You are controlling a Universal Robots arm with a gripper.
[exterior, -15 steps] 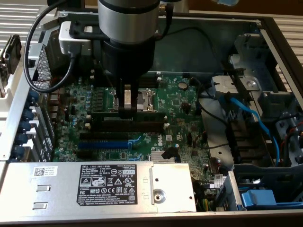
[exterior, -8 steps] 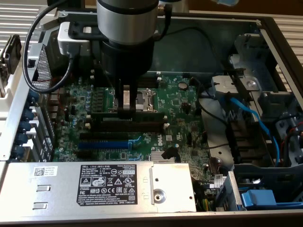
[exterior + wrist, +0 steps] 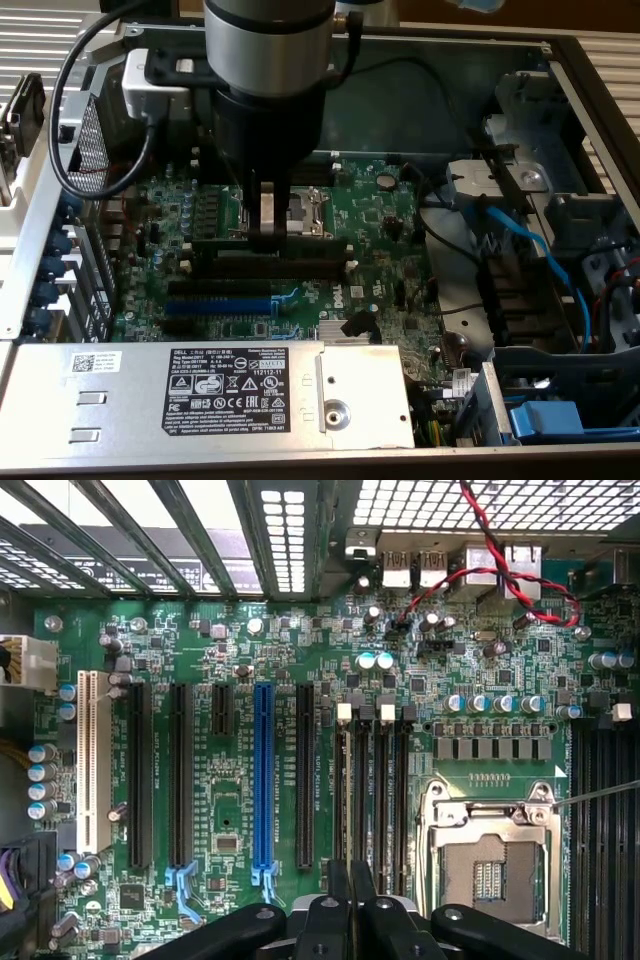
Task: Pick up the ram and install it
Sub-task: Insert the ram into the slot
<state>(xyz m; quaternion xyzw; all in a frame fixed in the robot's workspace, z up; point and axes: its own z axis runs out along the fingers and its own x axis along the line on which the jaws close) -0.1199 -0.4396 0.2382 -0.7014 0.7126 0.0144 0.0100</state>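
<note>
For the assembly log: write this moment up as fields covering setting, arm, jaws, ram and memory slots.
setting: open computer case, motherboard exposed
arm: arm reaching down over the board, next to the CPU socket
jaws: closed on the ram
ram: held level, running lengthwise along the memory slots
seated in slot: cannot tell

ram: 1 | CPU socket: 1 | white slot: 1 | blue slot: 1
</note>
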